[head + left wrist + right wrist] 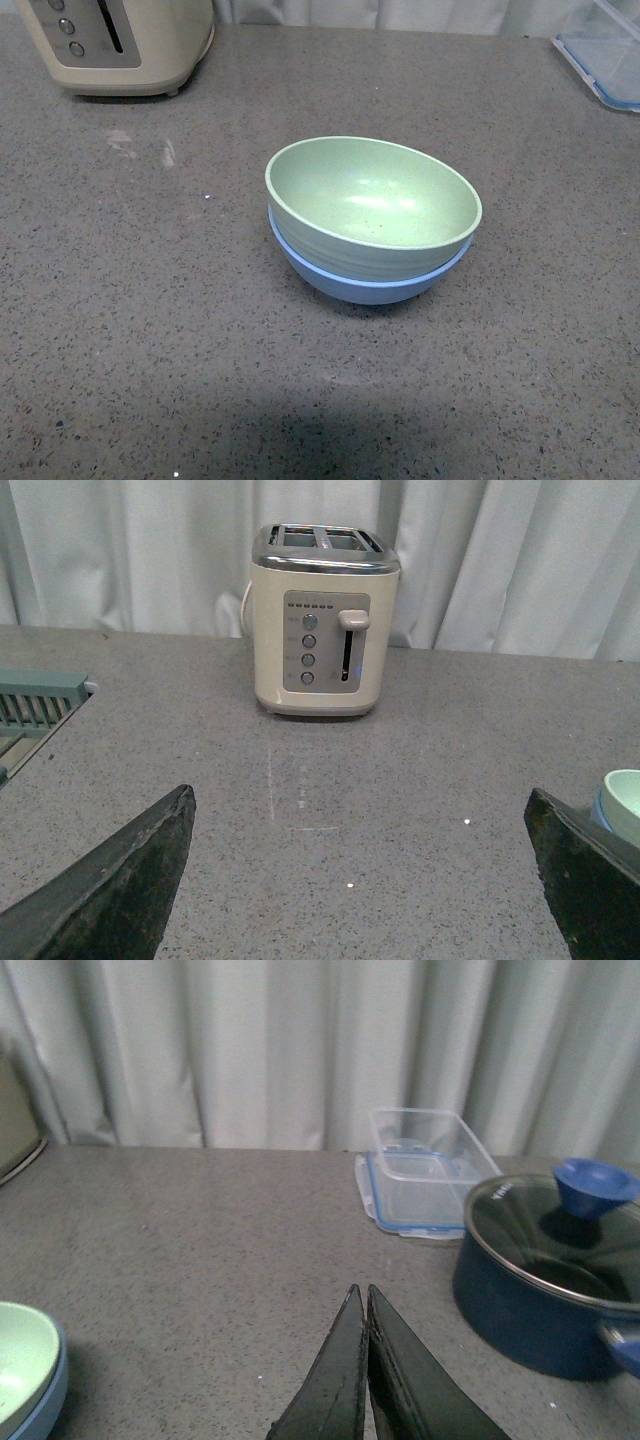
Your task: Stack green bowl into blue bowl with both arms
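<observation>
You can see the green bowl (373, 195) already sitting inside the blue bowl (370, 280), near the middle of the grey speckled worktop (150, 330). It sits a little tilted, its rim higher at the far left side, and only a band of the blue bowl shows beneath it. Neither arm appears in the front view, and nothing touches the stack.

Your left pincer (360, 880) is spread wide: its two dark fingers (120, 880) stand far apart at the edges of the left wrist view, with bare worktop between them. Ahead of it a cream toaster (320, 625) stands at the far edge of the worktop, against a pale curtain (130, 560). A sliver of the stacked bowls shows just beyond one finger, apart from it.

Your right pincer (364, 1360) is closed on nothing, its two dark fingers pressed together above the worktop. In the right wrist view the stacked bowls lie off to one side, well clear of it. A clear plastic container with a blue seal (420, 1175) sits toward the far edge, and a dark blue pot with a glass lid (545, 1280) stands beside it, nearer the pincer.
</observation>
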You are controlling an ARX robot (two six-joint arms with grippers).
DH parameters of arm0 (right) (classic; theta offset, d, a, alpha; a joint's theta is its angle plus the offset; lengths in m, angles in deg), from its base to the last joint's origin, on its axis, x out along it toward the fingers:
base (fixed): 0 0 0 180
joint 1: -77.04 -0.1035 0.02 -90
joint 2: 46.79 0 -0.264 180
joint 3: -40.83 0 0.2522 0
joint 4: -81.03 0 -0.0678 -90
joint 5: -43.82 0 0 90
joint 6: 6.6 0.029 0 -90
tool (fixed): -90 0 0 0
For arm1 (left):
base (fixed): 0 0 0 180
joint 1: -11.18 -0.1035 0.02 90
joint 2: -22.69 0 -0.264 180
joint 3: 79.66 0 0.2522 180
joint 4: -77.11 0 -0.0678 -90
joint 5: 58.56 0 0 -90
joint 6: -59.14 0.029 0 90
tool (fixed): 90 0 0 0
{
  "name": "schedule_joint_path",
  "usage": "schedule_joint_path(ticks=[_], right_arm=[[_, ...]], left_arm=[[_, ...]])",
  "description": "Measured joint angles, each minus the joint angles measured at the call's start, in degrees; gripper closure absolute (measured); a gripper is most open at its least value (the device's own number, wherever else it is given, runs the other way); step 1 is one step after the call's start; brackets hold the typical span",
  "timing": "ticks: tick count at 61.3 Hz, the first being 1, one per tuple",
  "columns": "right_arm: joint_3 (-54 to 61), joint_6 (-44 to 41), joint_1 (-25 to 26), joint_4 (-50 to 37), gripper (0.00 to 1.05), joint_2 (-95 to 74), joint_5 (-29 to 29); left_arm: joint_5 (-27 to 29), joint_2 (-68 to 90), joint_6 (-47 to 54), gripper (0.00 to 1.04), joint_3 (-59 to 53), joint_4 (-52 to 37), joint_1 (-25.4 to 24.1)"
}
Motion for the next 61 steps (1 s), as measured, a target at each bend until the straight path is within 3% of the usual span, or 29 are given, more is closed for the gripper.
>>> schedule_joint_path(ticks=[61], right_arm=[[4.35, 0.07, 0.02, 17.64, 1.04, 22.91, 0.42]], left_arm=[[0.00, 0.00, 0.00, 0.06, 0.00, 0.00, 0.00]])
